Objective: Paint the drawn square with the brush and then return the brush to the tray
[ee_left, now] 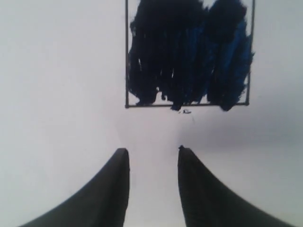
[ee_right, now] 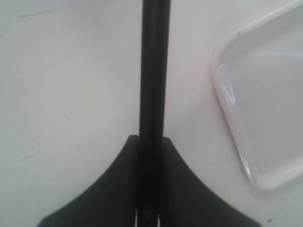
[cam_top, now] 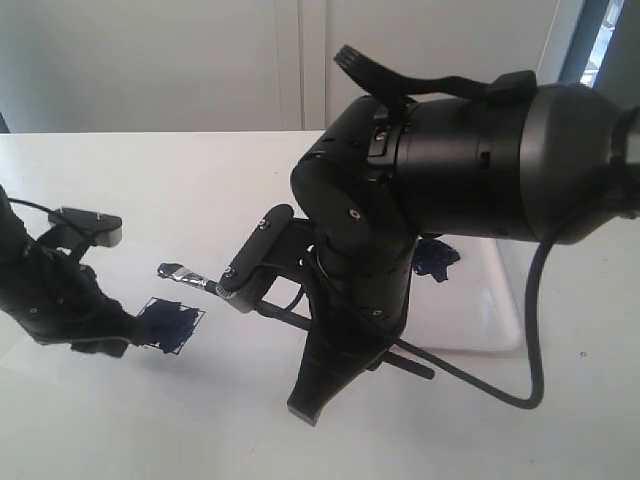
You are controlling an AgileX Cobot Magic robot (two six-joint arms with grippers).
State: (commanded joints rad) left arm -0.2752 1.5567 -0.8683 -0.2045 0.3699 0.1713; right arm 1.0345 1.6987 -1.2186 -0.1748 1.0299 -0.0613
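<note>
The drawn square (cam_top: 172,325) (ee_left: 189,56) is smeared dark blue inside its thin outline. My left gripper (ee_left: 152,150) (cam_top: 128,332) rests just beside it, open and empty, low over the paper. The brush has its silver ferrule (cam_top: 188,274) and dark bristles out to the left of my right arm, above the square. Its black handle (ee_right: 154,71) runs under that arm and reappears near the tray (cam_top: 495,310) (ee_right: 227,99). My right gripper (ee_right: 151,139) is shut on the handle, beside the tray's rounded corner.
The bulky right arm (cam_top: 430,170) hides much of the middle and part of the tray. A dark blue paint blob (cam_top: 437,258) lies in the tray. A black cable (cam_top: 535,330) loops down at the right. White paper covers the table.
</note>
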